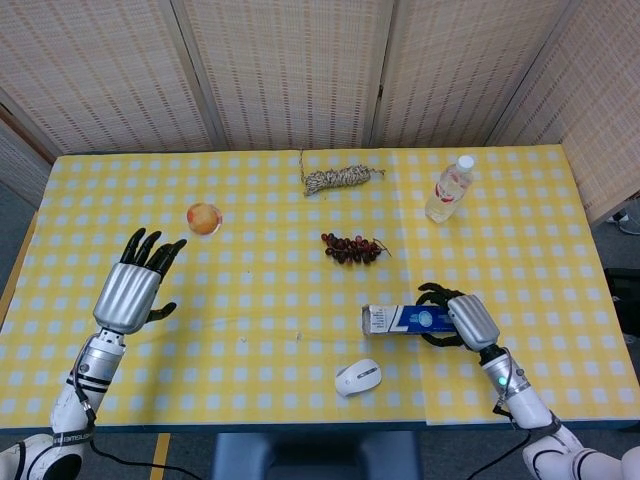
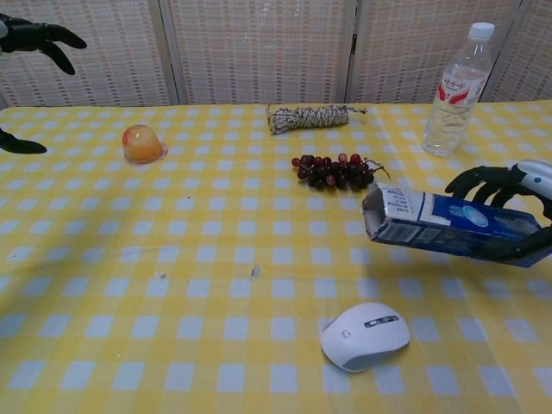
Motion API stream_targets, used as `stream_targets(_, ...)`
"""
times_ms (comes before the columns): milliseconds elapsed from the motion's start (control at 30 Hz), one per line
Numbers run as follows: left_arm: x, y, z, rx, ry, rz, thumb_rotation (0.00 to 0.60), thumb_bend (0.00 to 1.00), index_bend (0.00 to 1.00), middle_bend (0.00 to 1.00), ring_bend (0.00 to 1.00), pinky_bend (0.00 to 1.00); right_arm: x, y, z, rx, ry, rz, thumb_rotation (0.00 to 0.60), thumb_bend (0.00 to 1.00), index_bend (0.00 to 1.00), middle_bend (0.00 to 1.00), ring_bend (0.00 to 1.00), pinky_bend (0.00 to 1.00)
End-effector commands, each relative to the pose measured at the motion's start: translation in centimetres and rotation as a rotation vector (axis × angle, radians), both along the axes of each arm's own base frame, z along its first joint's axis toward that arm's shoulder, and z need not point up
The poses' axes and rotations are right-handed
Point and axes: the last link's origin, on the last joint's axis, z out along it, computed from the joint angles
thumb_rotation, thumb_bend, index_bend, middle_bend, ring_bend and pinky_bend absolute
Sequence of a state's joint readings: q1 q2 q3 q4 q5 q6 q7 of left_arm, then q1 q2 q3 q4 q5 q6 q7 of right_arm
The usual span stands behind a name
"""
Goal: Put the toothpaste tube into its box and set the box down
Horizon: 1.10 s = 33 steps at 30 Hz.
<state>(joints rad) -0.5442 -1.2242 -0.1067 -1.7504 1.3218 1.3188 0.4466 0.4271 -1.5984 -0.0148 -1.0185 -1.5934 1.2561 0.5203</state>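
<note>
The right robot hand [image 1: 462, 318] sits low at the right of the worktop, its silver back turned up and its black fingers [image 2: 483, 179] curled around the end of a blue and white cardboard toothpaste box [image 1: 405, 319], which it holds nearly level. Its forearm runs back toward the near right corner. The left robot hand [image 1: 130, 289] hovers over the left side, holding nothing, black fingers spread and pointing away, thumb out to the side, forearm angling down to the near left corner.
</note>
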Motion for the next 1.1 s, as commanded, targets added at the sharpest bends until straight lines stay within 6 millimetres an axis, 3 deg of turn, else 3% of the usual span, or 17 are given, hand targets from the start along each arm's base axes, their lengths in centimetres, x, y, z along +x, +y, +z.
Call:
stream_targets(33, 0.1, 0.1, 0.1, -0.004, -0.004, 0.004, 0.6, 0.11, 0.12, 0.24, 0.07, 0.01, 0.0, 0.0, 0.4, 0.024, 0.03, 0.0, 0.6, 0.3, 0.05, 0.04, 0.17, 0.19)
stream_targets(133, 0.2, 0.2, 0.2, -0.007, -0.016, 0.002, 0.6, 0.12, 0.12, 0.23, 0.07, 0.01, 0.1, 0.0, 0.7, 0.051, 0.076, -0.007, 0.6, 0.3, 0.0, 0.0, 0.1, 0.12)
stream_targets(300, 0.4, 0.0, 0.5, 0.0, -0.032, -0.008, 0.6, 0.12, 0.12, 0.23, 0.07, 0.01, 0.8, 0.3, 1.5, 0.037, 0.052, -0.011, 0.6, 0.3, 0.0, 0.0, 0.08, 0.11)
stream_targets(567, -0.9, -0.7, 2.5, 0.046, -0.054, 0.058, 0.6, 0.12, 0.12, 0.22, 0.08, 0.02, 1.5, 2.3, 7.7, -0.126, -0.022, 0.025, 0.6, 0.3, 0.0, 0.0, 0.02, 0.01)
stream_targets(700, -3.4, -3.2, 3.5, 0.032, -0.012, 0.169, 0.6, 0.12, 0.12, 0.2, 0.08, 0.01, 0.5, 5.2, 11.2, -0.211, 0.128, 0.005, 0.6, 0.3, 0.0, 0.0, 0.0, 0.0)
stream_targets(833, -7.2, -6.9, 4.3, 0.062, -0.003, 0.25, 0.6, 0.12, 0.11, 0.16, 0.04, 0.0, -0.2, 8.9, 13.8, -0.34, 0.349, -0.075, 0.6, 0.3, 0.0, 0.0, 0.0, 0.0)
stream_targets(1000, -9.4, -11.2, 5.3, 0.117, -0.13, 0.255, 0.6, 0.12, 0.19, 0.17, 0.06, 0.0, -1.0, 12.2, 14.1, -0.404, 0.43, -0.109, 0.6, 0.3, 0.0, 0.0, 0.0, 0.0)
stream_targets(1100, -10.5, -12.9, 5.3, 0.147, -0.118, 0.258, 0.6, 0.12, 0.19, 0.17, 0.04, 0.0, -1.3, 12.7, 14.1, -0.381, 0.433, -0.111, 0.6, 0.3, 0.0, 0.0, 0.0, 0.0)
